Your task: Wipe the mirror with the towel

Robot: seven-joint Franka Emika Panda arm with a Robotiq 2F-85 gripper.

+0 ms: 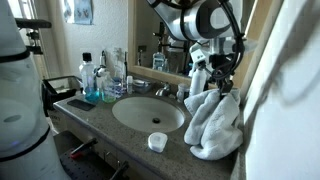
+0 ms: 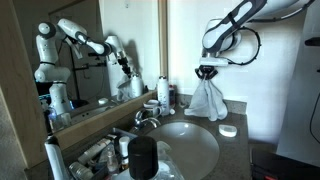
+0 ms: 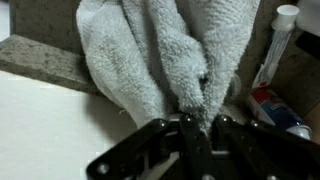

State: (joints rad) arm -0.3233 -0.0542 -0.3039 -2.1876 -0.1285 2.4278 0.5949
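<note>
**A:** What has the hand (image 3: 185, 124) got?

**B:** Its fingers are clamped on the bunched top of the towel (image 3: 150, 50). The cloth hangs in thick folds straight below the hand. In an exterior view the lowest folds (image 1: 212, 135) seem to rest on the countertop (image 1: 85, 118), though I can't be sure.

**A:** And further out?

**B:** The sink (image 1: 148, 112) lies below and to one side of the hand. The mirror (image 1: 150, 25) stands beyond it, apart from the towel.

**A:** So how far along is the job?

**B:** I'd say the pickup is done and only the release is to come. The cloth has to be let go onto the countertop.

**A:** Any writing?

**B:** A tube (image 3: 272, 108) beside the towel has red and blue print, too blurred to read. The white bottle (image 3: 278, 45) past it shows nothing legible.
</note>
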